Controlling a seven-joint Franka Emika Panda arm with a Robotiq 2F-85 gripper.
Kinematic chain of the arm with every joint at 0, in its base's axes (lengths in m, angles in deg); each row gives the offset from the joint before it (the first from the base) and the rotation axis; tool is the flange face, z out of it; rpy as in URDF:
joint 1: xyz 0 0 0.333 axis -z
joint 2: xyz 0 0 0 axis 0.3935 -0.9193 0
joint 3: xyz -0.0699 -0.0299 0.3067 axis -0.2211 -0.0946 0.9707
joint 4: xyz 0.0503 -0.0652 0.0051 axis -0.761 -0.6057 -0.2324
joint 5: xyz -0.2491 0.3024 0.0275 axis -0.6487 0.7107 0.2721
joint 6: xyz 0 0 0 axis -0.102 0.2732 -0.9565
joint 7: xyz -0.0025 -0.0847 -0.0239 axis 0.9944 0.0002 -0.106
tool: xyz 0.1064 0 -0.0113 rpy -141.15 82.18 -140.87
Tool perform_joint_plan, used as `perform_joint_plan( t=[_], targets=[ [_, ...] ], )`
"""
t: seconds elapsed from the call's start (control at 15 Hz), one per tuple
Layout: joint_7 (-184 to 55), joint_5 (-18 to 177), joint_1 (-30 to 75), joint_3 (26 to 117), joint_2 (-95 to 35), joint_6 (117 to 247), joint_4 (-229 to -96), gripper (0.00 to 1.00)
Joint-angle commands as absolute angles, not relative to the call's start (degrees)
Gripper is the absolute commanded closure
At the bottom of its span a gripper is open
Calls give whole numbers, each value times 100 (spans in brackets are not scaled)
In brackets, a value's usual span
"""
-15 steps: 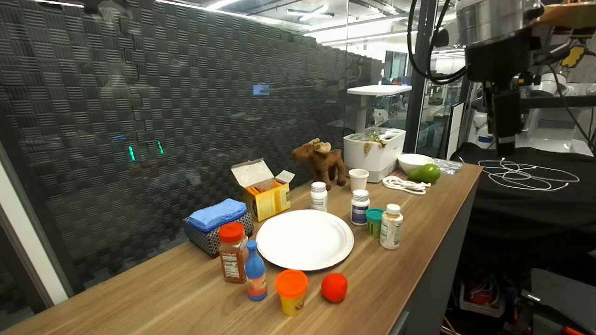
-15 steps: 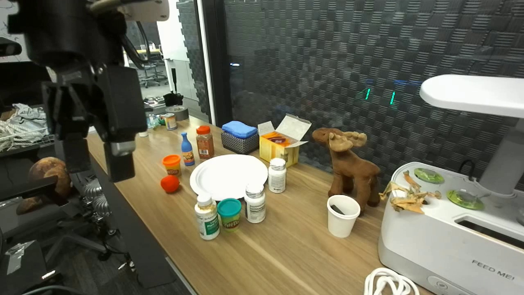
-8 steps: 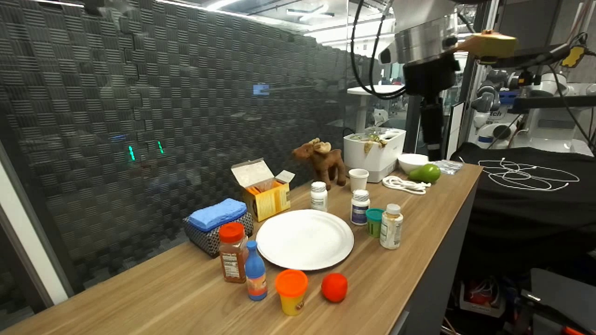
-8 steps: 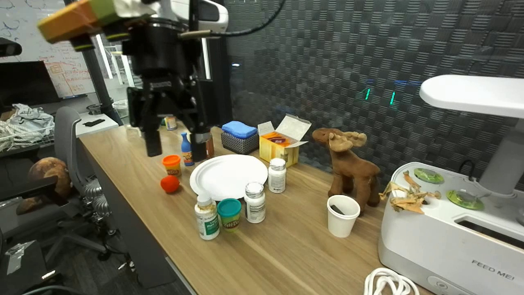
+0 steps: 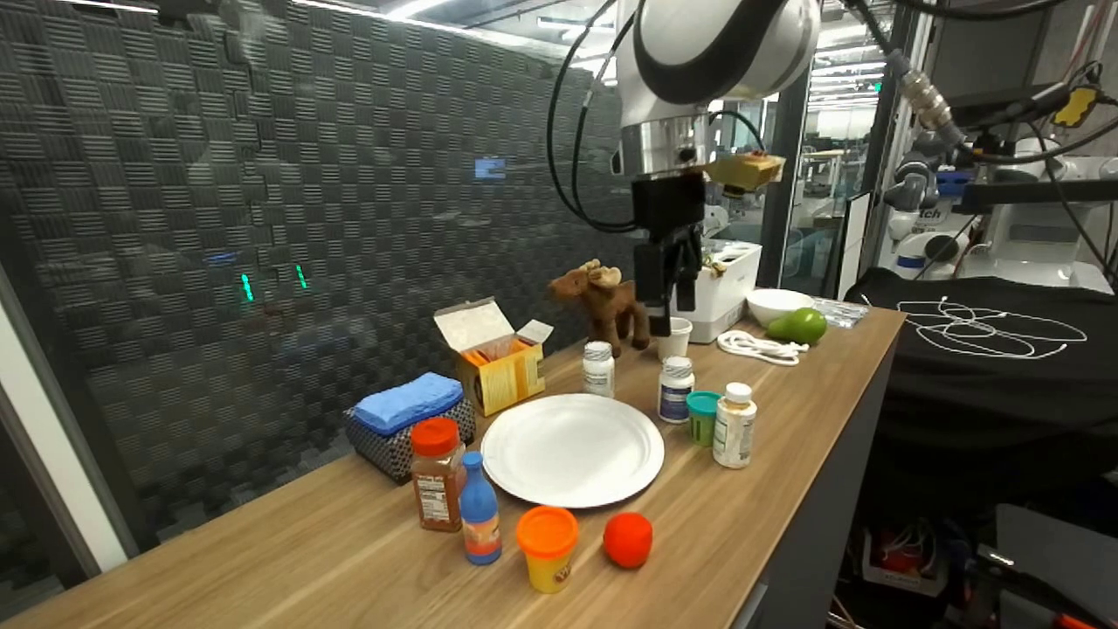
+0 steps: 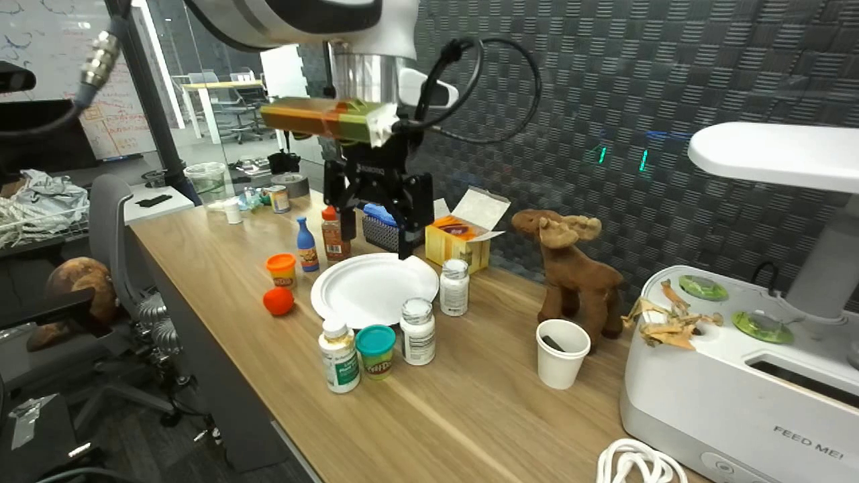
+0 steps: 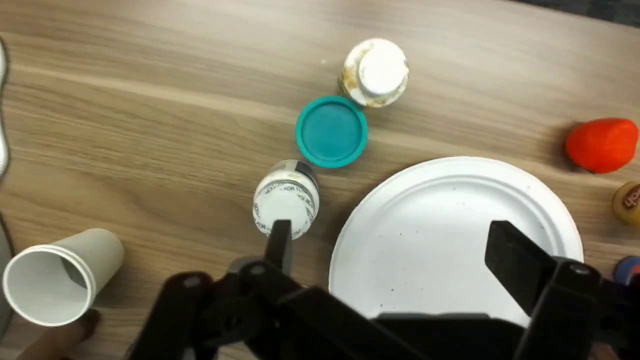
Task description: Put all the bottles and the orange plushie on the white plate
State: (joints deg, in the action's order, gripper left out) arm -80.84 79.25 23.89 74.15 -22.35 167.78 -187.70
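Observation:
My gripper (image 5: 672, 316) is open and empty, high above the table; it also shows in an exterior view (image 6: 377, 246). In the wrist view the white plate (image 7: 440, 225) shows between its fingertips, and one finger overlaps a white-capped pill bottle (image 7: 285, 200). A teal-lidded tub (image 7: 331, 131) and another white bottle (image 7: 376, 72) stand beside it. A third pill bottle (image 5: 598, 369) stands behind the plate. A red-capped bottle (image 5: 437, 476) and a blue bottle (image 5: 479, 511) stand across the plate. The orange plushie (image 5: 628, 540), a red-orange lump, lies beside an orange-lidded yellow tub (image 5: 548, 559). The plate bears nothing.
An open yellow box (image 5: 502, 380), a blue sponge (image 5: 409, 402) on a dark mesh box and a brown moose (image 6: 577, 268) stand along the dark wall. A white cup (image 6: 562, 359), a white planter (image 6: 731, 396) and a white cable (image 6: 637, 459) are at one end.
My gripper has swung in from beyond the table's front edge to above the table, near the plate and bottles. Its jaws stay open. The objects on the table have not moved.

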Motion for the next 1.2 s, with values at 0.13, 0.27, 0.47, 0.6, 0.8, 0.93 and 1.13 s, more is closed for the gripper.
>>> perform_joint_plan(
  t=[0.13,0.27,0.47,0.6,0.8,0.93,1.13],
  targets=[
    [-8079,8190,2473,7461,-3281,17017,-17804,0],
    [-7945,8038,2446,7431,-3515,17176,-17576,0],
    [-7771,7796,2395,7378,-3783,17372,-17289,0],
    [-7755,7747,2408,7386,-3951,17378,-17113,0],
    [-7726,7706,2425,7384,-4175,17366,-16885,0],
    [-7718,7706,2437,7368,-4312,17354,-16749,0],
    [-7695,7686,2444,7328,-4465,17353,-16562,13]
  ],
)
